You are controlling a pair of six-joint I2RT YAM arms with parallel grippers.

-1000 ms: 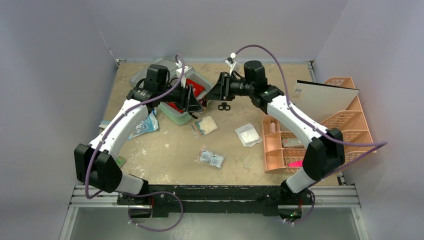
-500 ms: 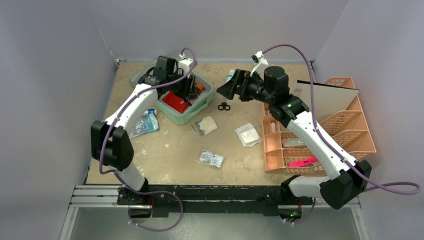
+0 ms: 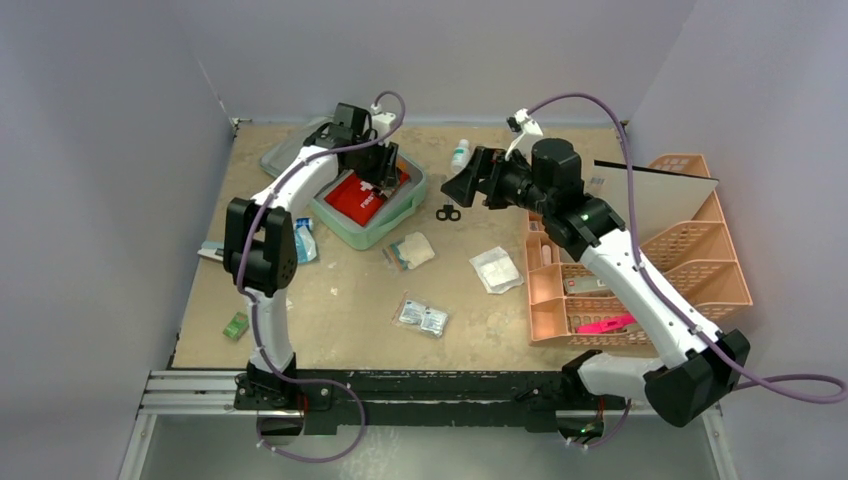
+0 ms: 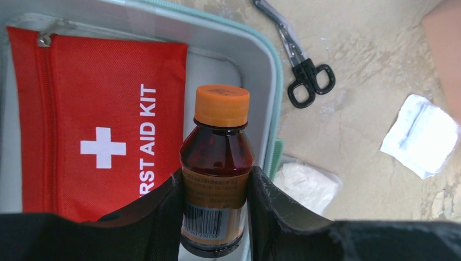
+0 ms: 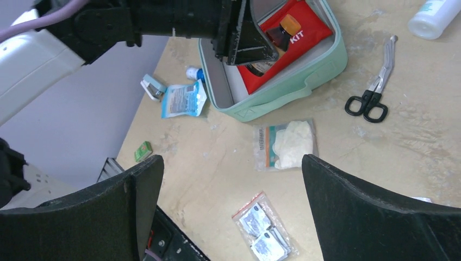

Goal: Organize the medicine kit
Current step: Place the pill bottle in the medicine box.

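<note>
Left pincer clamps the amber bottle, cap leading, over the medicine kit's gap beside the red pouch; right pincer agape.

left arm jaws gripping, right arm jaws wide open

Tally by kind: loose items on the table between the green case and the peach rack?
Bottles: 1, white bottle
Scissors: 1, black-handled scissors
Packets: 3, white-wad packet, flat white packet, twin-sachet packet
Total: 5
</note>
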